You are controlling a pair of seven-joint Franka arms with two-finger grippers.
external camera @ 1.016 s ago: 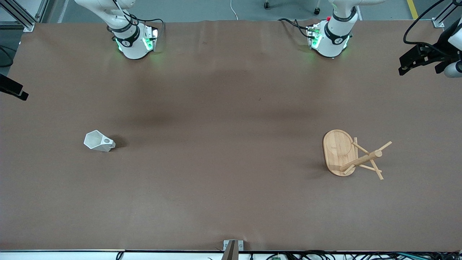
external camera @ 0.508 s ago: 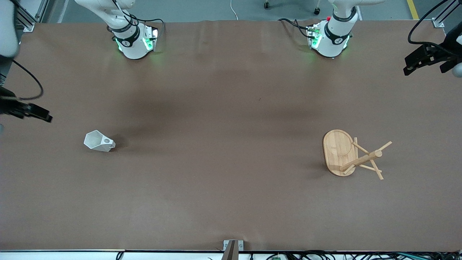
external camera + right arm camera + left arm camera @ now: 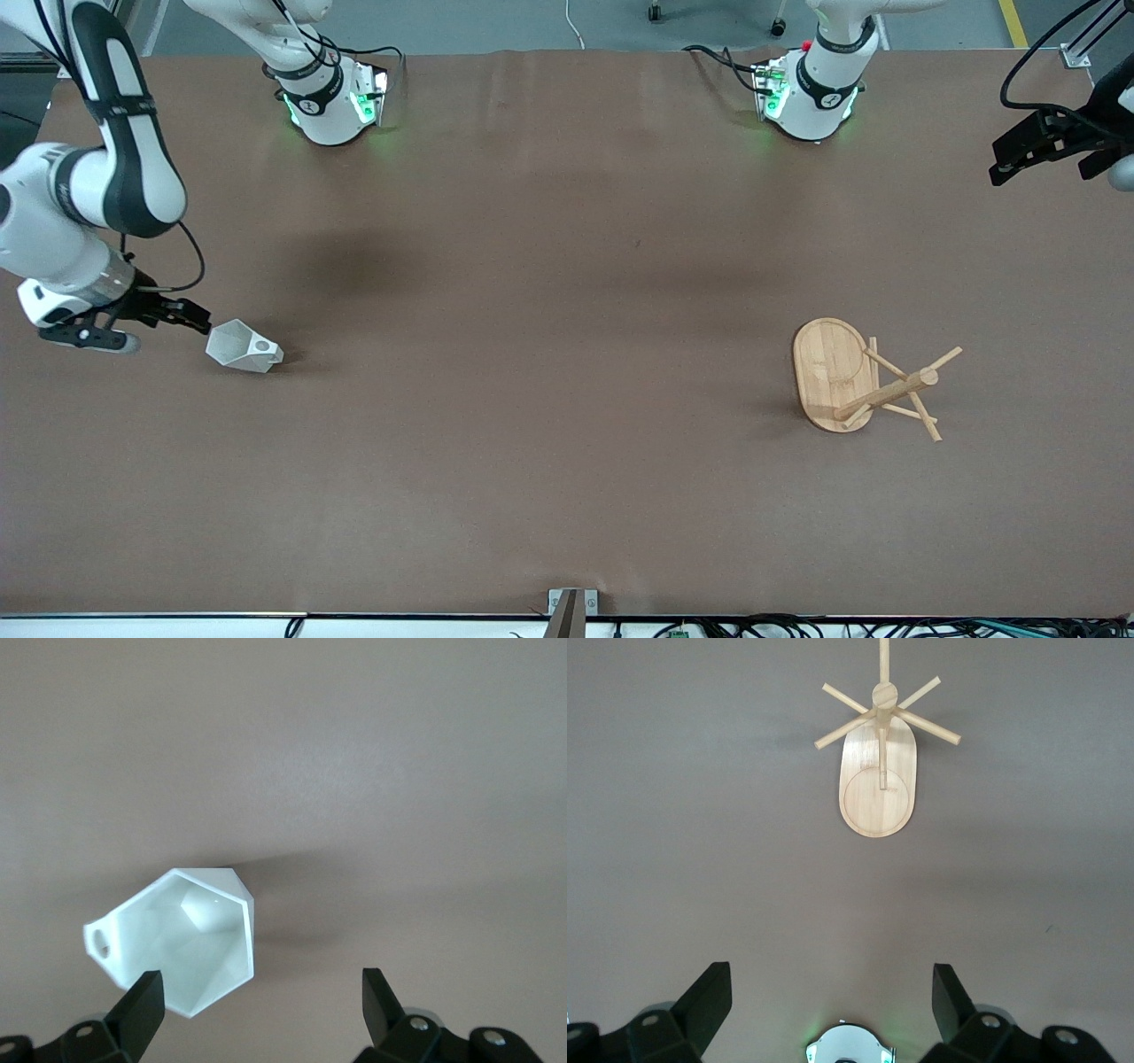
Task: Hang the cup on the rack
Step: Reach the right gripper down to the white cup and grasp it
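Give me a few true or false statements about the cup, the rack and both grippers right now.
1. The cup hangs on a peg. False: it sits on the table.
2. The rack stands toward the left arm's end of the table. True.
3. The right gripper is open beside the cup. True.
4. The left gripper holds the rack. False: it is open, over the table's edge.

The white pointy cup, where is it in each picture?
Front view: the small white faceted cup lies on the brown table toward the right arm's end, beside the right pincer.
Left wrist view: not in it.
Right wrist view: low in the picture, by one pincer finger.
Shared landmark: the cup's holed handle.
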